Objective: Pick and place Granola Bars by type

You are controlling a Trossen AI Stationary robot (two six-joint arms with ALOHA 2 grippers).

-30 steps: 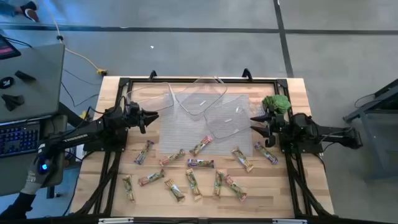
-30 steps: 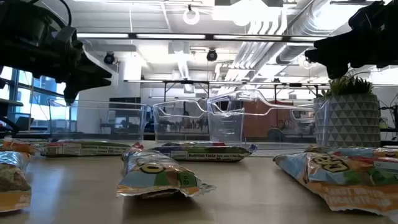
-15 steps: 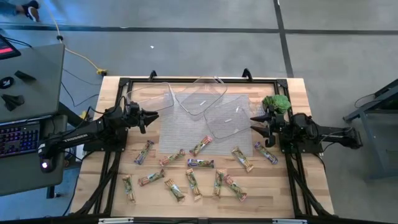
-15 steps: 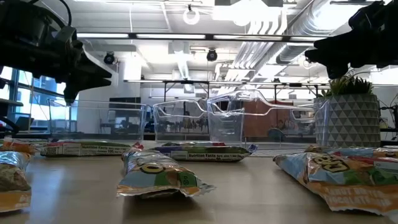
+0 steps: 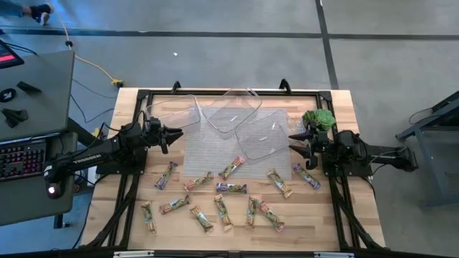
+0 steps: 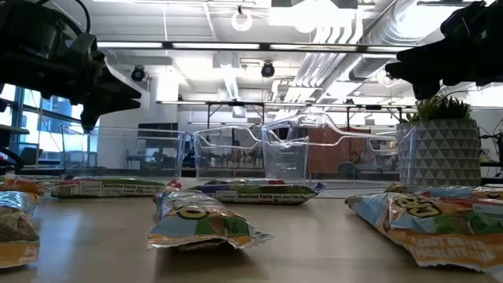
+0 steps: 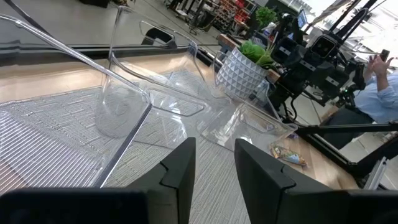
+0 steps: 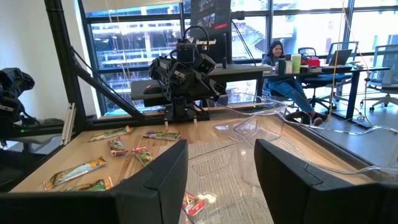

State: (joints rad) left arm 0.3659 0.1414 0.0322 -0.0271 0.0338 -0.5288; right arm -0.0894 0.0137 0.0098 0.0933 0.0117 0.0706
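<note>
About a dozen small flat shiny-wrapped Granola Bars (image 5: 231,188) lie scattered over the 6 o'clock half of the wooden table (image 5: 344,107) in the high view, none yet in the three clear plastic tubs (image 5: 247,129) grouped toward 12 o'clock, presumably one per type. The left gripper (image 5: 177,132) waits at 9 o'clock, the right gripper (image 5: 293,143) at 3 o'clock beside a green potted plant (image 5: 319,118).

The low view shows bars (image 6: 204,222) flat on the wood, both arms raised clear.

In the wrist views, left fingers (image 7: 180,168) and right fingers (image 8: 158,171) stand apart, empty.
</note>
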